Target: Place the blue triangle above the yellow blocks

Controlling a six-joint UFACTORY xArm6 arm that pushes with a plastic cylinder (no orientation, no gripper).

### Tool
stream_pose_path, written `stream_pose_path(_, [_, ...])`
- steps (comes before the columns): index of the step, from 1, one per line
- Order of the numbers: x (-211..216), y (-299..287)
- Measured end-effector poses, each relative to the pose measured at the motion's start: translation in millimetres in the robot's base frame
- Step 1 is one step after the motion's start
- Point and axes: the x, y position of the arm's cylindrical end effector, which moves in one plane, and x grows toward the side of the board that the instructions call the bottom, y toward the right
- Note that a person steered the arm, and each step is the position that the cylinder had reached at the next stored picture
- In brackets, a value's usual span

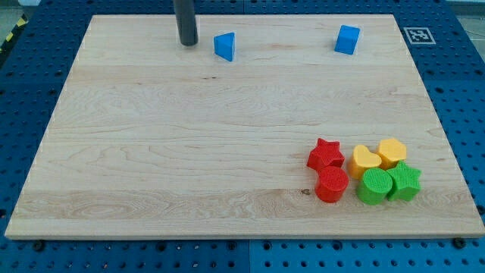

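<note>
Sitting at the far edge of the board (151, 152), left of centre, the blue triangle (224, 46) has my tip (188, 42) just beside it on the left. No pincer here, only a bare rod. The yellow blocks (377, 156) lie side by side, near right, touching red and green pieces; a blue cube (347, 39) is far right. I judge a push from the far-left side best, stopping short of the cluster. No containers show.
</note>
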Motion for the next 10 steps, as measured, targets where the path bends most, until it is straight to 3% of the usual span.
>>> stream_pose_path(1, [-8.5,16.5])
stream_pose_path(3, [31.6,52.3])
stream_pose_path(10, [62.2,235.9])
